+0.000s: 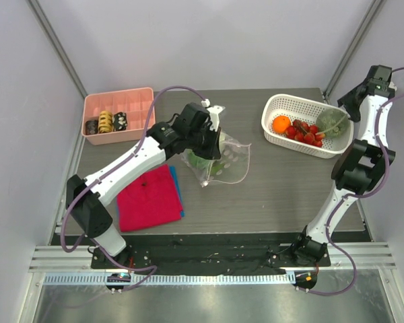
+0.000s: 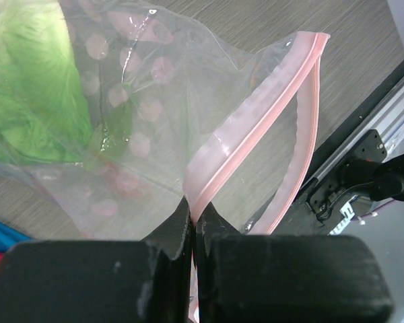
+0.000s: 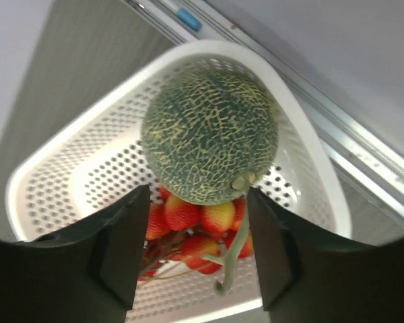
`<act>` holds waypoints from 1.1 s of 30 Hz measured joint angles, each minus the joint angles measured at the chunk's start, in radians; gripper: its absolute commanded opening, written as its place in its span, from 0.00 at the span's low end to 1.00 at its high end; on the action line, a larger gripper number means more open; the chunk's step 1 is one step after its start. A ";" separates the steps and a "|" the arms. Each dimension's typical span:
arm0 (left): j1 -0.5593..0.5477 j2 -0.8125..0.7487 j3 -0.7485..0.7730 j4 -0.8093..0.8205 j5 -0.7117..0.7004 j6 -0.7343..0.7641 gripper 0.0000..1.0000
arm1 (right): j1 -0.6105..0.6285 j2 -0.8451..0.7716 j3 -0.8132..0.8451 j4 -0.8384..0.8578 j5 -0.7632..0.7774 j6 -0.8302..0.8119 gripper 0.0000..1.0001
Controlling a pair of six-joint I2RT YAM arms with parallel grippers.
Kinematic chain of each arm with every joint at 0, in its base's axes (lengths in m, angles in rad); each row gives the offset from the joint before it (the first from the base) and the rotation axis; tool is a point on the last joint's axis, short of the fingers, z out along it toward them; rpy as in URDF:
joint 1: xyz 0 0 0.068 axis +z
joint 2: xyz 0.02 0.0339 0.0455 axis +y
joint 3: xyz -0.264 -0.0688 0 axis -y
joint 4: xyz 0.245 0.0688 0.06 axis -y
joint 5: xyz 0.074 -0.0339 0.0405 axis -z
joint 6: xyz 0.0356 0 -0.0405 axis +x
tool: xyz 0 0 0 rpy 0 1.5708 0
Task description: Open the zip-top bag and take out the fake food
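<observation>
The clear zip-top bag [image 1: 223, 161] lies at the table's middle with its mouth parted. My left gripper [image 1: 212, 142] is shut on one side of the bag's pink zip strip [image 2: 256, 121]; the other side of the strip hangs apart from it. A green leafy fake food [image 2: 27, 87] is still inside the bag [image 2: 141, 101]. An orange ball [image 1: 281, 124], red berries [image 1: 306, 132] and a netted green melon [image 3: 209, 134] lie in the white lattice basket [image 1: 277, 105]. My right gripper [image 3: 198, 195] is open just above the melon and berries [image 3: 195, 219], holding nothing.
A pink tray [image 1: 139, 94] with brown, yellow and black rolls stands at the back left. A red cloth [image 1: 148, 198] over a blue one [image 1: 178, 185] lies left of the bag. The melon and berries are close under the right fingers.
</observation>
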 measured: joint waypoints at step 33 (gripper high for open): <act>0.010 0.026 0.014 0.011 0.016 -0.196 0.00 | 0.999 -1.160 -0.954 0.051 0.005 0.267 0.39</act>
